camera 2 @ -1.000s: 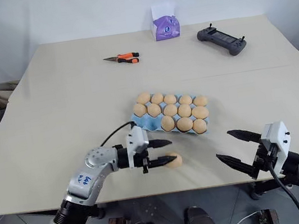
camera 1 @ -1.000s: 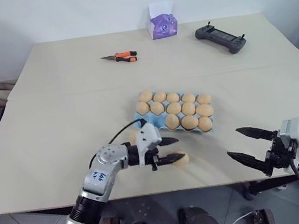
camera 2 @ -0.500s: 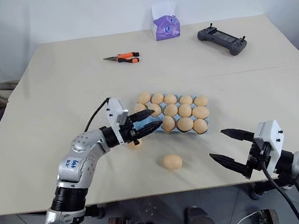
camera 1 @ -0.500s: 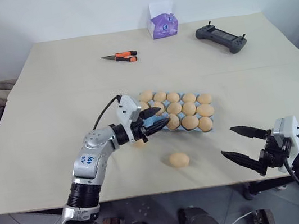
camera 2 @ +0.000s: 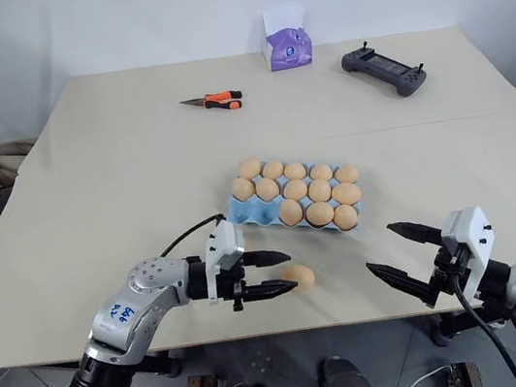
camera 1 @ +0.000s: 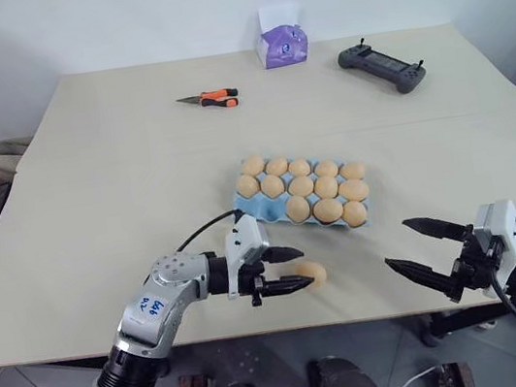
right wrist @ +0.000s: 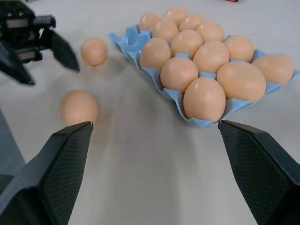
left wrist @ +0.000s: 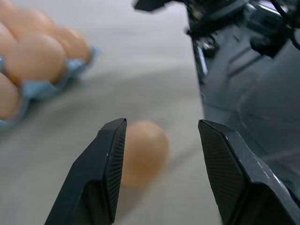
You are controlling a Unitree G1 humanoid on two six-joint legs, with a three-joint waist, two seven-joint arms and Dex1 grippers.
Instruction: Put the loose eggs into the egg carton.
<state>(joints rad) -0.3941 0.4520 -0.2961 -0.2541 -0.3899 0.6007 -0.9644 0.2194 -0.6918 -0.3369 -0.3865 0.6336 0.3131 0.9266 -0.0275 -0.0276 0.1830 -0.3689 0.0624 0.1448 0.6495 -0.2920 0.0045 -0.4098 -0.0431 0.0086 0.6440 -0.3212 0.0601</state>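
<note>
One loose egg (camera 1: pixel 314 274) lies on the table near its front edge. My left gripper (camera 1: pixel 301 267) is open and level, its fingers above the egg and short of it; in the left wrist view the egg (left wrist: pixel 143 150) sits close to one finger (left wrist: pixel 105 173) with a gap to the other. A second loose egg (right wrist: pixel 93 50) rests beside the near-left corner of the light blue egg carton (camera 1: pixel 245 206), which holds several eggs. My right gripper (camera 1: pixel 397 243) hangs open over the front edge, to the right of the egg, holding nothing.
A purple tissue box (camera 1: pixel 281 44), orange-handled pliers (camera 1: pixel 209 98) and a black controller (camera 1: pixel 381 66) lie at the back of the table. The table's front edge runs just below the loose egg.
My left gripper swung from the loose egg up to the carton's near-left corner, then came back toward the egg. The egg has stayed where it was. The right gripper kept still.
</note>
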